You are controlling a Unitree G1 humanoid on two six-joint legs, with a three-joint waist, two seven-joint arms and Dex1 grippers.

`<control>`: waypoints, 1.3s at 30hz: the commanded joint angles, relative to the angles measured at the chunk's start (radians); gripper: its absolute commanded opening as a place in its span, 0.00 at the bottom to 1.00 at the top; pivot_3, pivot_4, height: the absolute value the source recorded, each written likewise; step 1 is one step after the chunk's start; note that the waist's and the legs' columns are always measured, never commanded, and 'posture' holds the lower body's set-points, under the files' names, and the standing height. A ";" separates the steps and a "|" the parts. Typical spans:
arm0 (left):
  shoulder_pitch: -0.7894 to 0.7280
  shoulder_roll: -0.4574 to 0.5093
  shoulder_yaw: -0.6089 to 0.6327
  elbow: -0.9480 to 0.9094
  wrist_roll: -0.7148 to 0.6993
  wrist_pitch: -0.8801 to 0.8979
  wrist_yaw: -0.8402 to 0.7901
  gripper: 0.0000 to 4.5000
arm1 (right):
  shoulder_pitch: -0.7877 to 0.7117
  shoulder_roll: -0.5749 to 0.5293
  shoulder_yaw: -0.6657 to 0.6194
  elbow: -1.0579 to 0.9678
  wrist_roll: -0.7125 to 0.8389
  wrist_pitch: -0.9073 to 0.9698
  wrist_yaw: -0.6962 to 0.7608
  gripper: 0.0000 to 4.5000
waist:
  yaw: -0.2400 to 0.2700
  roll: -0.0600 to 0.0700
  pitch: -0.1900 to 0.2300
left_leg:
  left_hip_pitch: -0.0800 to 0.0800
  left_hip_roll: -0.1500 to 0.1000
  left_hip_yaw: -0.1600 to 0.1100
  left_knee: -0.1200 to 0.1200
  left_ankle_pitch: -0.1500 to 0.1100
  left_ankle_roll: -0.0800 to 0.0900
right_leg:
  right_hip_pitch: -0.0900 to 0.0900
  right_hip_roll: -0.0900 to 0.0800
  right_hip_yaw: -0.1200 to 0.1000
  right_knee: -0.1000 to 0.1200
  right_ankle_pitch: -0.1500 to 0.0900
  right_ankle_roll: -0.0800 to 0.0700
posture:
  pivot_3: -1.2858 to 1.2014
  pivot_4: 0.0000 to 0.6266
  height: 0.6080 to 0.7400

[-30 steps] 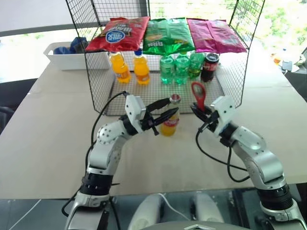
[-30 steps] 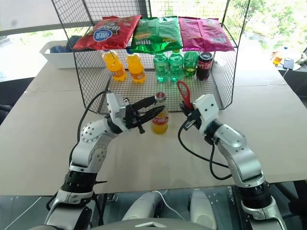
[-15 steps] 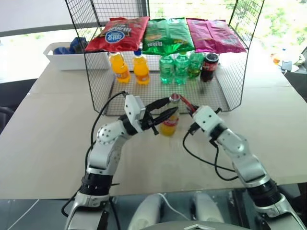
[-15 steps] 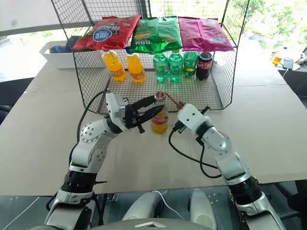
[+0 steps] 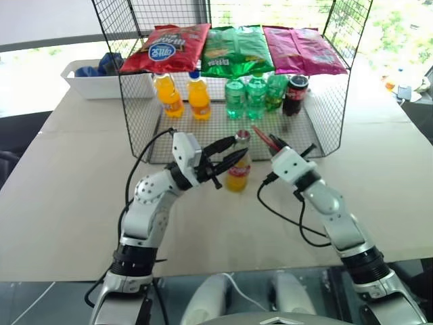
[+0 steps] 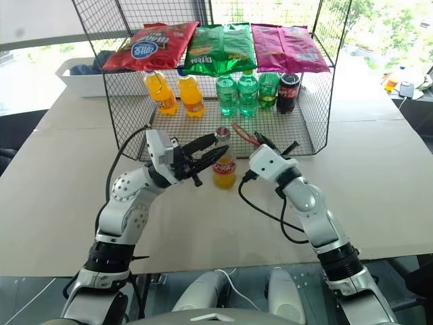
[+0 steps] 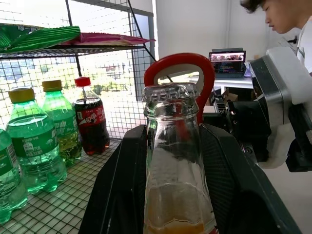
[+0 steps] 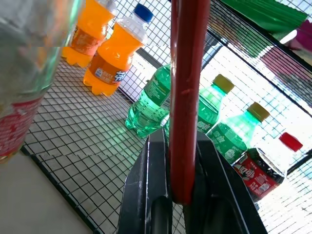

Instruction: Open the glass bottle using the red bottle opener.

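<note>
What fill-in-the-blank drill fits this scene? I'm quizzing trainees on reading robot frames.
1. The left gripper holds the glass bottle by its ____.
2. The right gripper is shut on the ____ opener.
3. The bottle's cap is still ____ the bottle.
4. On the rack's top shelf lie three bags of ____.

Missing words: neck; red; on; chips
</note>
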 commanded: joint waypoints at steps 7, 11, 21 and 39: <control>0.010 0.013 -0.001 0.015 0.014 0.021 0.007 0.32 | -0.054 0.001 0.009 0.024 -0.080 -0.068 -0.020 0.00 | 0.000 0.000 0.000 | 0.000 0.000 0.000 0.000 0.000 0.000 | 0.000 0.000 0.000 0.000 0.000 0.000 | 0.52 0.24 1.00; 0.013 0.014 -0.004 0.012 0.016 0.019 0.004 0.32 | -0.064 -0.013 0.033 0.051 -0.134 -0.106 -0.023 0.00 | 0.000 0.000 0.000 | 0.000 0.000 0.000 0.000 0.000 0.000 | 0.000 0.000 0.000 0.000 0.000 0.000 | 0.52 0.24 1.00; 0.015 0.014 -0.006 0.007 0.017 0.025 0.005 0.32 | -0.117 0.039 0.048 0.151 -0.144 -0.184 -0.045 0.00 | -0.002 0.000 0.000 | 0.001 0.000 0.000 0.000 0.000 0.000 | 0.001 0.000 0.001 0.000 0.000 0.000 | 0.52 0.24 1.00; 0.018 0.010 -0.010 0.007 0.024 0.025 0.011 0.32 | -0.193 -0.040 0.060 0.221 -0.229 -0.315 -0.063 0.00 | -0.001 0.000 -0.001 | 0.002 0.000 0.001 0.000 0.000 -0.001 | 0.001 0.000 0.001 0.000 0.000 0.000 | 0.52 0.24 1.00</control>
